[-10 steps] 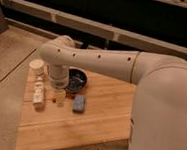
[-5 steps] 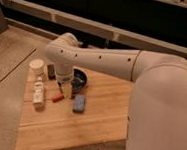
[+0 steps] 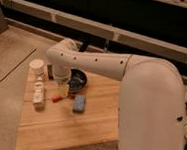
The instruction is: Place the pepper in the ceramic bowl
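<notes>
One pepper [image 3: 57, 99] lies on the wood table [image 3: 66, 129], left of centre in the frame, a small red-orange sliver pointing roughly left to right. The one gripper [image 3: 62, 90] hangs straight down over it, its tip well above the pepper; I cannot tell whether it is spread or closed.

One bowl [image 3: 82, 79], dark and glossy, sits just up and right of the gripper, its left side hidden behind the wrist. The pepper is outside the bowl, near it but apart.

One blue sponge [image 3: 79, 103] lies flat just right of the pepper and below the bowl. One pale cylinder [image 3: 37, 66] stands upright toward the upper left, close to the table's left edge. One white object [image 3: 38, 95] lies below the cylinder and left of the pepper, along that same edge; what it is I cannot make out.

The single white arm [image 3: 113, 66] sweeps in from the right and fills the right side of the frame, covering the table's right part. The things cluster in the table's upper left. Below the sponge the wood is bare down to the front edge. Left of the table runs a speckled grey surface [image 3: 6, 80]
</notes>
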You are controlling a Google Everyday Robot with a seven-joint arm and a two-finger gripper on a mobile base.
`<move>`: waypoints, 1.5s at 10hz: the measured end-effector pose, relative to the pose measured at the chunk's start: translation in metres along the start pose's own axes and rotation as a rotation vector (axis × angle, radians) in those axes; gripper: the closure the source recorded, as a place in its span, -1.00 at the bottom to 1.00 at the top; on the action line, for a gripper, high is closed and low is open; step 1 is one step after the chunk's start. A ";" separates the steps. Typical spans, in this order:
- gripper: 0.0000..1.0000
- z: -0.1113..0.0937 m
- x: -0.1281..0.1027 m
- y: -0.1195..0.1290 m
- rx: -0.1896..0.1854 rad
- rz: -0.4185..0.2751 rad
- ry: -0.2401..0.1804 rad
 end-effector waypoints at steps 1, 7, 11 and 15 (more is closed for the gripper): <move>-0.30 0.001 -0.001 -0.001 -0.001 -0.005 -0.002; -0.30 0.016 -0.013 -0.003 -0.045 -0.101 0.004; -0.30 0.047 -0.035 -0.006 -0.146 -0.213 0.009; -0.30 0.064 -0.012 -0.029 -0.167 -0.143 -0.015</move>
